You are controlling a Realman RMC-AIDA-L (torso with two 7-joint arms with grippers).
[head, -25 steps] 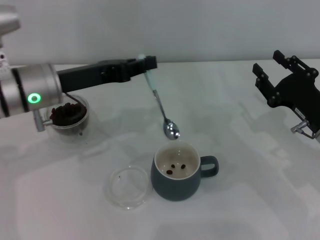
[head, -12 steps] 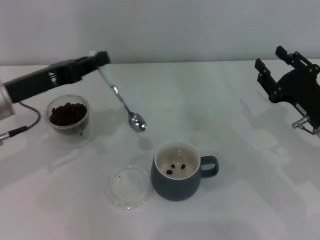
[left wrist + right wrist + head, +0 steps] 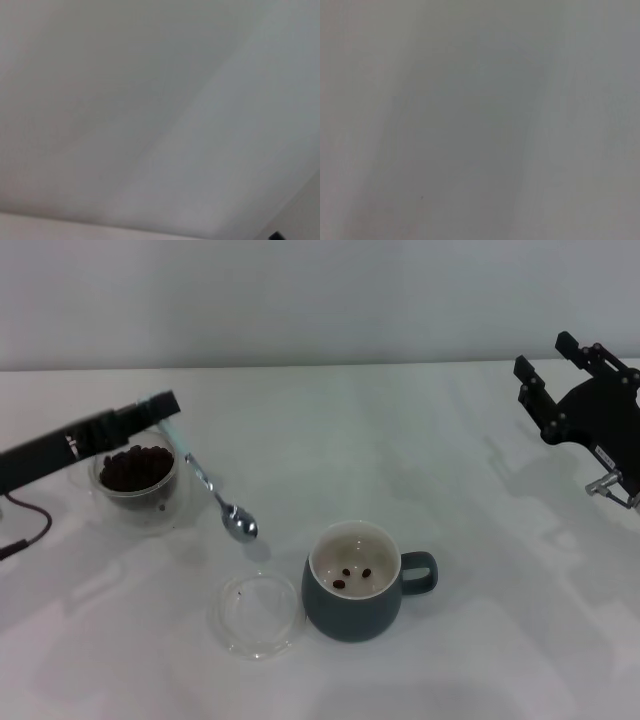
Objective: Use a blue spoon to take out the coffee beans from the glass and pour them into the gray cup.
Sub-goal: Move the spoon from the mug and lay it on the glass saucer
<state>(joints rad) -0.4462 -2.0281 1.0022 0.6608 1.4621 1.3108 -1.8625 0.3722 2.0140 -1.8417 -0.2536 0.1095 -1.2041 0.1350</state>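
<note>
My left gripper (image 3: pixel 163 412) is shut on the pale blue handle of the blue spoon (image 3: pixel 212 489), beside the glass (image 3: pixel 137 480). The spoon hangs slanting down, its empty metal bowl just above the table between the glass and the gray cup (image 3: pixel 353 582). The glass holds a heap of coffee beans (image 3: pixel 135 466). The gray cup stands at the front middle, handle to the right, with three beans (image 3: pixel 354 576) on its cream bottom. My right gripper (image 3: pixel 563 372) is raised at the far right, open and empty. Both wrist views show only blank surface.
A flat clear round glass saucer (image 3: pixel 257 613) lies just left of the gray cup, near the front. A dark cable (image 3: pixel 25 525) hangs from my left arm above the white table.
My left gripper has carried the spoon leftward and down, from above the gray cup to beside the glass. The spoon bowl is lower. The right arm has barely moved.
</note>
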